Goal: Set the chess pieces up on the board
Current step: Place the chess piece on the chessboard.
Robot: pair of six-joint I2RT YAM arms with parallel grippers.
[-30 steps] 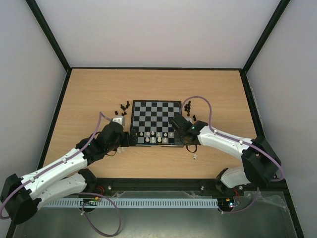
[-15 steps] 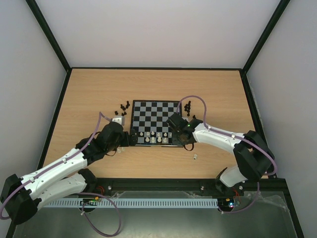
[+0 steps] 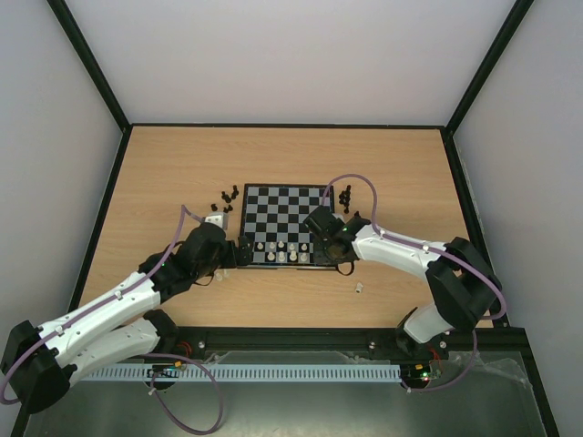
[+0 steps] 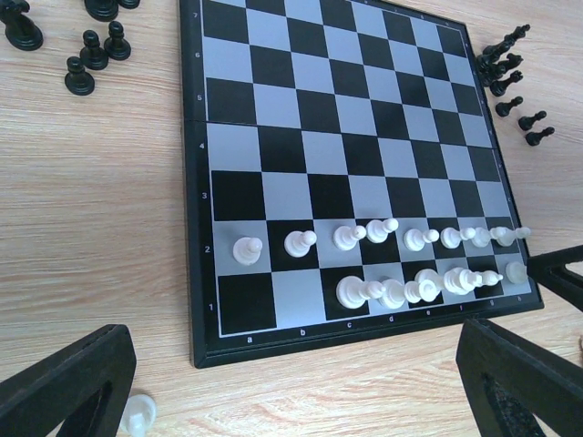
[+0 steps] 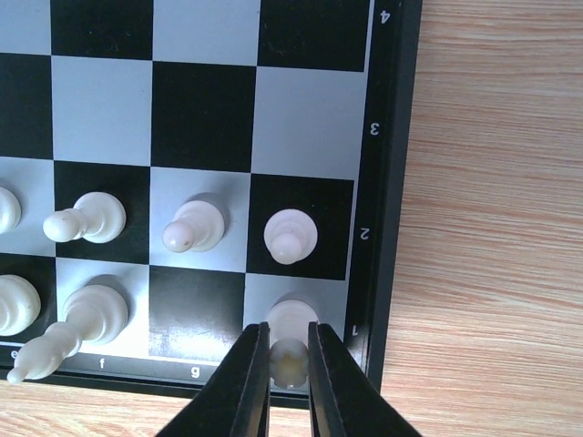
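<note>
The board (image 3: 287, 211) lies mid-table with several white chess pieces (image 4: 383, 291) standing on its two near rows. My right gripper (image 5: 289, 361) is shut on the top of a white castle-topped piece (image 5: 293, 319), which stands on the pale corner square at the board's near right. In the top view the right gripper (image 3: 319, 250) hangs over that corner. My left gripper (image 4: 301, 396) is open and empty just off the board's near left corner, its fingers (image 4: 64, 391) spread wide. Black chess pieces (image 3: 228, 198) lie loose on the table beside the board.
A second cluster of black pieces (image 3: 346, 196) sits off the board's far right edge. One loose white piece (image 3: 358, 288) lies on the table near the right arm, another (image 4: 138, 417) by my left finger. The board's rim (image 5: 392, 228) is raised slightly.
The right arm has swung a little to the left, bringing its gripper over the board's near right corner. The left arm has not moved.
</note>
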